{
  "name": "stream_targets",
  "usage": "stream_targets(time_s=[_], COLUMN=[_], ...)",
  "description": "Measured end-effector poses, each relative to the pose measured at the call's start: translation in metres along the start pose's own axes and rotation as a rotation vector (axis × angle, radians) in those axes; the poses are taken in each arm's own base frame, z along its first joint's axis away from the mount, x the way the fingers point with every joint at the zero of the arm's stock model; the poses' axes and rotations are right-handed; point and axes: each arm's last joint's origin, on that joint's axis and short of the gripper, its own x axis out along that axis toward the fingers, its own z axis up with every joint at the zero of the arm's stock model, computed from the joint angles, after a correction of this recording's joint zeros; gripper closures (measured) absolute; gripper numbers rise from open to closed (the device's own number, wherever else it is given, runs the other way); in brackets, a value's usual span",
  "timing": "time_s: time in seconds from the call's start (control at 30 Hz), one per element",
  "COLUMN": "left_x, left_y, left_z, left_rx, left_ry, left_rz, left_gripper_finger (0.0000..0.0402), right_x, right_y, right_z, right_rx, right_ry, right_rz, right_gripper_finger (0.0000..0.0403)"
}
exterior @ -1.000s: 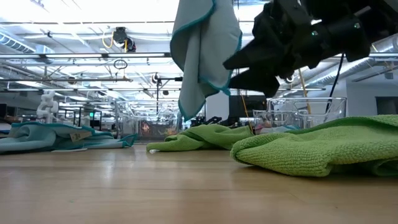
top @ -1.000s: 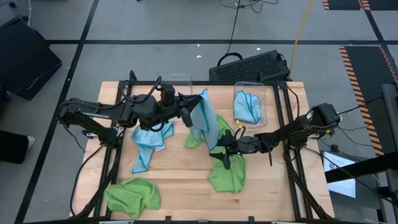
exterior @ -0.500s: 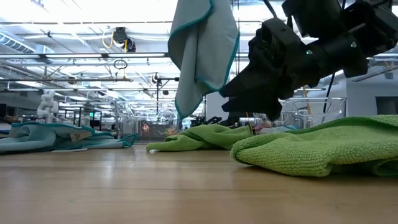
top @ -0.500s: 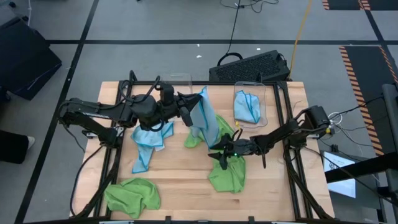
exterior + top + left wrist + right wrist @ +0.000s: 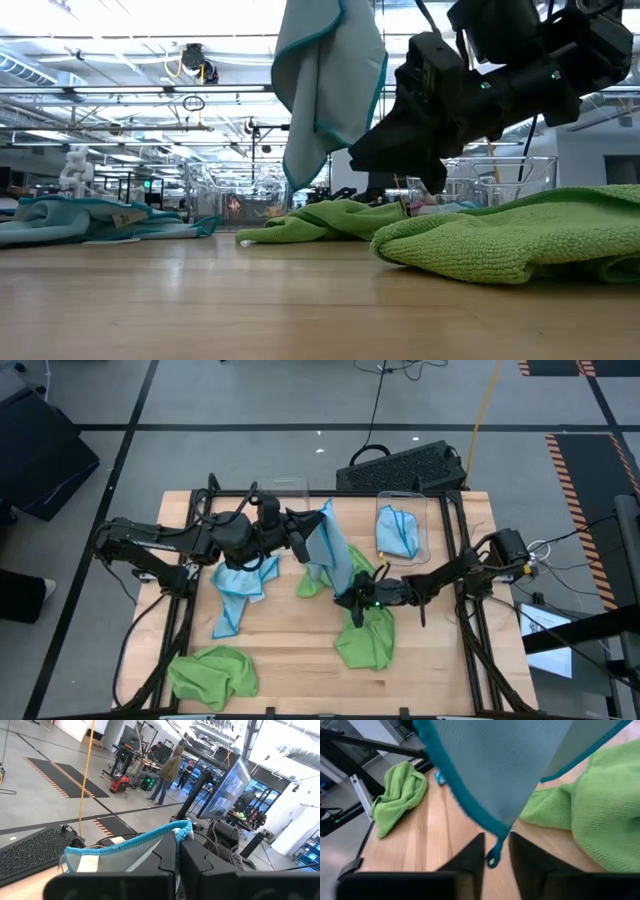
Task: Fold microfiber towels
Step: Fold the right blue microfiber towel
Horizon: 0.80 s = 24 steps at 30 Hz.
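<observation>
My left gripper (image 5: 303, 545) is shut on a light blue microfiber towel (image 5: 330, 555), held high over the middle of the table. The towel hangs down with its lower end (image 5: 300, 180) clear of the wood. My right gripper (image 5: 496, 852) comes in from the table's right, open only a narrow gap. The towel's bottom corner and its small loop (image 5: 493, 860) hang between the fingers; I cannot tell whether they touch it. Another blue towel (image 5: 238, 585) and green towels (image 5: 212, 672) (image 5: 365, 640) (image 5: 315, 582) lie crumpled on the table. My left gripper pinches the blue towel's teal-hemmed top edge (image 5: 167, 831) between its two fingers, close to a corner. The fingers point level, toward the table's right. The towel hangs below them in loose folds, lifted clear of the table.
A clear bin (image 5: 400, 530) at the far right holds a folded blue towel; a second clear bin (image 5: 285, 490) stands at the far edge. A black keyboard-like object (image 5: 405, 465) lies beyond the table. Bare wood (image 5: 285, 650) shows between the near green towels.
My right gripper has sunk a little and moved toward the hanging towel's bottom corner, rolling as it went. Its fingers have narrowed from wide apart to a small gap around that corner. The towel has kept hanging in place.
</observation>
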Motion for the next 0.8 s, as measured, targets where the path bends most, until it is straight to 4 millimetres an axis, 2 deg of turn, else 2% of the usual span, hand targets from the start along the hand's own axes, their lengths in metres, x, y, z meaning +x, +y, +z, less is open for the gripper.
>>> stream_targets(time_s=[0.1, 0.3, 0.4, 0.6, 0.8], left_x=[0.0, -0.001, -0.005, -0.018, -0.034], left_y=[0.0, 0.0, -0.002, -0.012, -0.023], left_z=[0.0, -0.004, -0.009, -0.025, -0.062], left_rx=[0.006, 0.062, 0.097, 0.125, 0.155], left_ry=[0.003, 0.042, 0.111, 0.256, 0.508], left_rz=[0.002, -0.015, -0.046, -0.132, -0.158], left_gripper_finger=[0.0397, 0.0391, 0.0397, 0.0384, 0.0389], right_x=[0.0, -0.017, -0.035, -0.079, -0.117], right_y=[-0.001, 0.003, 0.006, 0.018, 0.022], right_z=[0.001, 0.01, 0.018, 0.035, 0.039], right_rx=[-0.001, -0.006, -0.031, -0.047, -0.016], right_ry=[0.016, 0.099, 0.154, 0.2, 0.267], right_rz=[0.023, -0.025, -0.059, -0.049, -0.052], right_gripper_finger=[0.039, 0.04, 0.0401, 0.0402, 0.0402])
